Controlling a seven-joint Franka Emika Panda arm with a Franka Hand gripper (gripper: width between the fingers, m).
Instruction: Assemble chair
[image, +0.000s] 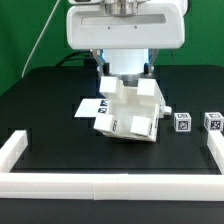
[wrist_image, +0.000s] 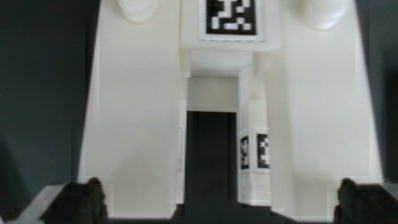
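Note:
The chair is a partly built cluster of chunky white slabs with square tags. It stands at the middle of the black table, turned at an angle. My gripper is right above it, reaching down onto its top. In the wrist view a long white slab of the chair fills the frame, with a tag at its far end and a dark slot down its middle. My gripper is spread wide, and its fingertips flank the slab's two sides. I cannot see whether they press on it.
The marker board lies flat on the exterior view's left of the chair, partly under it. Two small tagged white blocks sit on the exterior view's right. White border rails run along the left, front and right.

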